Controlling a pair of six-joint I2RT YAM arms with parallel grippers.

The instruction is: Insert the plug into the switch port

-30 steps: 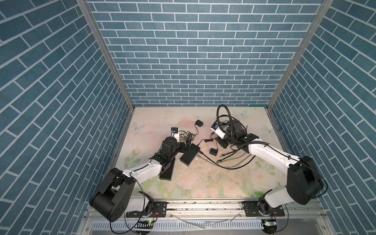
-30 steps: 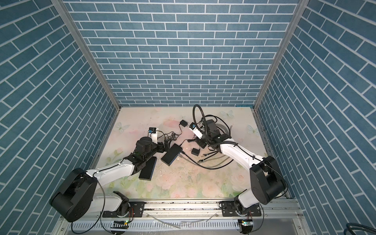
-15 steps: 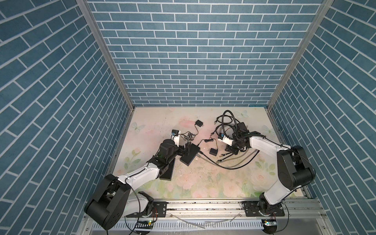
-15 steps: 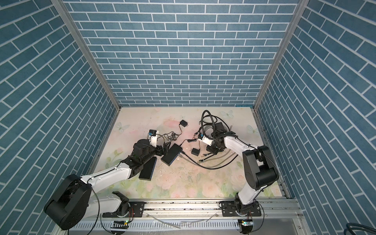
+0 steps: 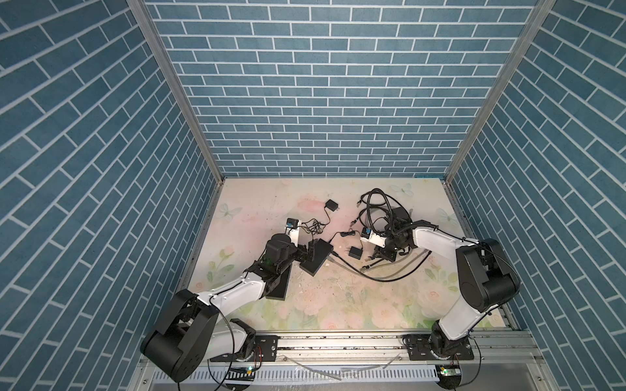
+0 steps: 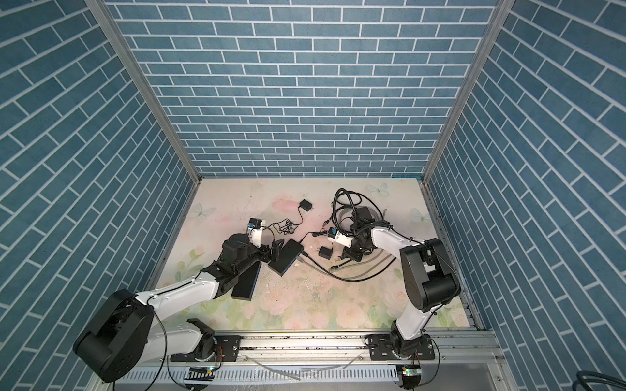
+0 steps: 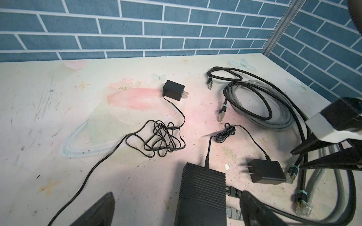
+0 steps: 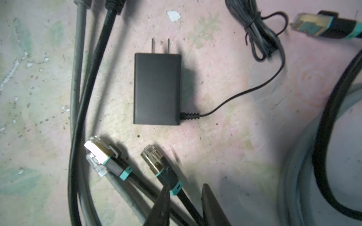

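No legible text or labels

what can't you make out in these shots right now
- Switch free ports: the left wrist view sees that side edge-on, partly covered by the left gripper; too small in both top views.
- Whether the right gripper clamps the plug cable: the right wrist view's bottom edge cuts the contact off.

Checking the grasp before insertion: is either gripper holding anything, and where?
Nothing is held yet. The right gripper straddles the black cable just behind its plug, jaws not closed. The left gripper is open at the switch.
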